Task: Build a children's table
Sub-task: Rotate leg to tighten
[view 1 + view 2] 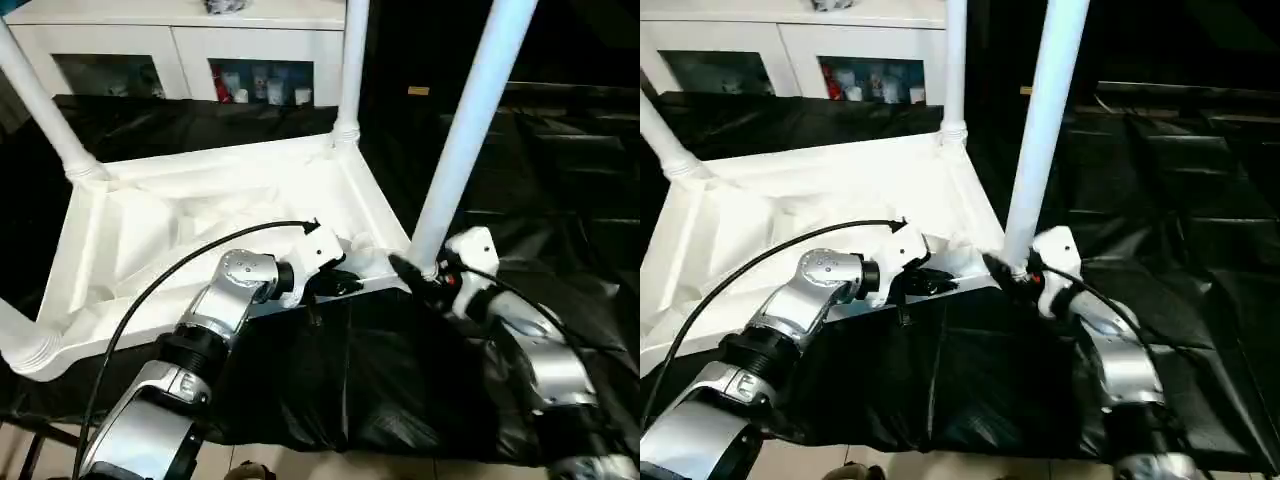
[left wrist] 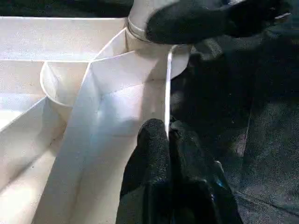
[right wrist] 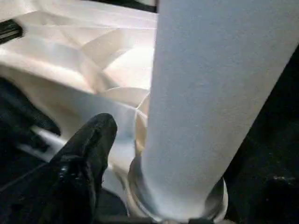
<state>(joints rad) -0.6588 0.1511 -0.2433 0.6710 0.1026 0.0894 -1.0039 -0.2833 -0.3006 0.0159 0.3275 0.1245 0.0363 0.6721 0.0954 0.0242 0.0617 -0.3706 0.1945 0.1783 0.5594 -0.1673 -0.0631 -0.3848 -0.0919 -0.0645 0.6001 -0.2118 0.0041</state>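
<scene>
no text, label, brand or number can be read. a small yellow tag (image 1: 418,91) sits on the dark background and packets (image 1: 262,84) stand behind the cabinet glass, but their print is illegible.

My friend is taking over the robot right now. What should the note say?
Left tool: shut, pinching the near raised rim of the upside-down white plastic square tabletop.
Right tool: at the base of the near-right long white tubular leg, one finger beside it; grip unclear.
Table lies on black sheeting.
Done: four legs stand in the round corner sockets.
Left: check the near-right leg is seated, then turn the table upright.
</scene>
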